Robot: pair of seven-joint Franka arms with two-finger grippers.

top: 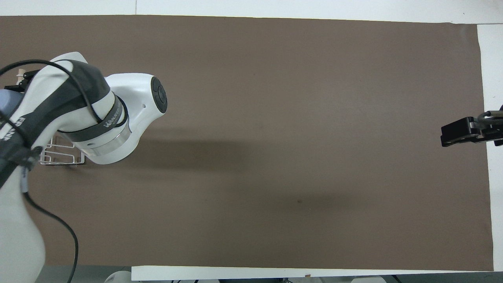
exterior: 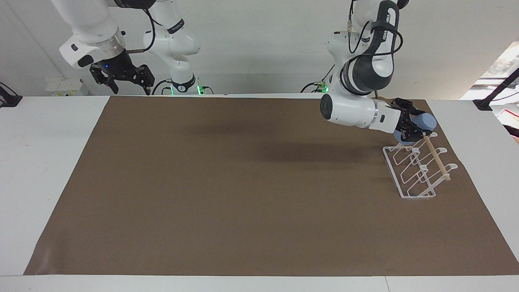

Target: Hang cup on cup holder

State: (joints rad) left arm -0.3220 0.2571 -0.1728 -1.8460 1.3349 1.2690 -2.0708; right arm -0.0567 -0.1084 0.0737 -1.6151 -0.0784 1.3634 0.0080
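Observation:
The light-blue cup (exterior: pixel 428 120) is held upside down, tilted, in my left gripper (exterior: pixel 414 123), which is shut on it. It hangs just over the end of the white wire cup holder (exterior: pixel 413 172) that is nearer to the robots, close to the tip of the wooden dowel (exterior: pixel 437 157). I cannot tell whether the cup touches the rack. In the overhead view the left arm hides most of the cup holder (top: pixel 59 157), and only a sliver of the cup (top: pixel 7 100) shows. My right gripper (exterior: pixel 126 81) is open, empty and raised at the right arm's end (top: pixel 458 133).
A brown mat (exterior: pixel 243 182) covers most of the white table (exterior: pixel 48 162). The cup holder stands on the mat near the left arm's end. A small white box (exterior: pixel 65 86) sits at the table's edge near the right arm's base.

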